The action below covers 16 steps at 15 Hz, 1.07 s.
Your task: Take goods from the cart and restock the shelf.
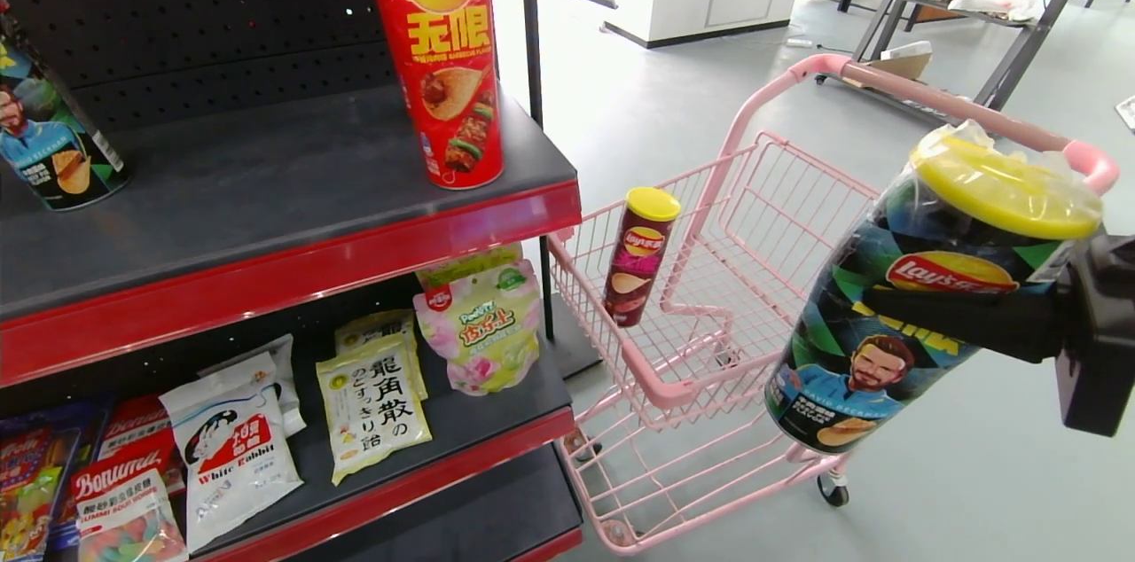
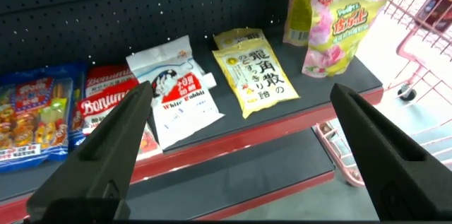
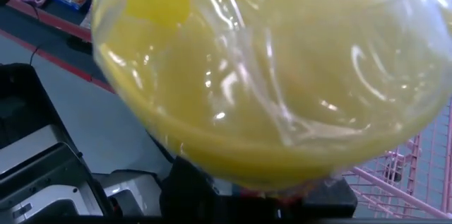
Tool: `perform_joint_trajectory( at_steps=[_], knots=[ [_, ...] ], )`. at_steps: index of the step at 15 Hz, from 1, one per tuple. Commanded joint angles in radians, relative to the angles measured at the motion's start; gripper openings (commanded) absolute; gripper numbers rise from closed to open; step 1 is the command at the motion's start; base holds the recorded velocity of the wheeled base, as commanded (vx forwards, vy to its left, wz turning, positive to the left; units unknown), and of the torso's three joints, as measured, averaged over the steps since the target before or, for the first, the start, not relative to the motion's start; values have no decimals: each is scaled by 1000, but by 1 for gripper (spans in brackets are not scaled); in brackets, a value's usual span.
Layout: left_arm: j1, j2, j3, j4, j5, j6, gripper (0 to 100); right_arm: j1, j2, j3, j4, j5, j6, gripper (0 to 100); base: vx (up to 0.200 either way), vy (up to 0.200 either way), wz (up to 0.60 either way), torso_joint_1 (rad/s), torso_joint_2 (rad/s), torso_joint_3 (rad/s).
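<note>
The right jaws clamp a dark chip can [image 1: 842, 385], tilted beside the pink cart [image 1: 656, 389] at the frame's right: mid-carry, I'd say. Next it needs carrying across to the top shelf [image 1: 266, 181], upper left. The left jaws gape empty by the lower shelf [image 1: 505, 416].

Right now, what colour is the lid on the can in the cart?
Yellow lid, seen best in the head view.

Head cam looks down on black red-edged metal shelf [image 1: 266, 181]; L wrist shares lower tier [image 2: 357, 83], closer; R wrist against yellow plastic lid [image 3: 282, 75].
</note>
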Motion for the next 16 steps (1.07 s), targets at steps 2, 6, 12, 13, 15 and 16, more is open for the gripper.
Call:
perform_joint_trajectory(
  at_steps=[2,6,12,13,15,16],
  knots=[
    [0,0,0,0,0,1,100,0,1,-1,-1,3,-1,0,0,0,0,149,-503,-364],
    [0,0,0,0,0,-1,100,2,7,-23,-1,6,-1,0,0,0,0,168,-536,-371],
    [0,0,0,0,0,-1,100,2,10,-27,-1,11,-1,0,0,0,0,204,-580,-369],
    [0,0,0,0,0,-1,100,0,10,-27,-1,4,-1,0,0,0,0,193,-481,-295],
    [0,2,0,0,0,-1,100,0,6,-27,-1,6,-1,0,-100,0,0,168,-420,-254],
    [0,2,0,0,-1,-1,100,0,4,-27,-1,6,-1,0,-200,0,0,144,-344,-207]
  ],
)
